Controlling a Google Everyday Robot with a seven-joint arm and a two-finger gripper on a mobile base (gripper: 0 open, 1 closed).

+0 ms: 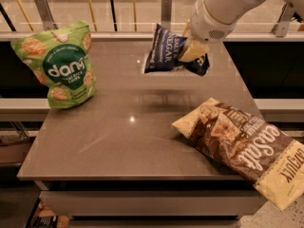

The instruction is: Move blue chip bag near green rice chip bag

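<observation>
The blue chip bag [165, 50] is a small dark navy bag with white lettering. It hangs in the air over the back middle of the table. My gripper [194, 50] is shut on its right part and holds it up; the white arm comes in from the top right. The green rice chip bag [58, 66] stands upright at the table's back left, well to the left of the blue bag.
A larger brown-and-cream chip bag [242, 144] lies flat at the front right and overhangs the table's right edge. The grey table [123, 132] has a railing [165, 8] behind its back edge. The floor drops off in front and at both sides.
</observation>
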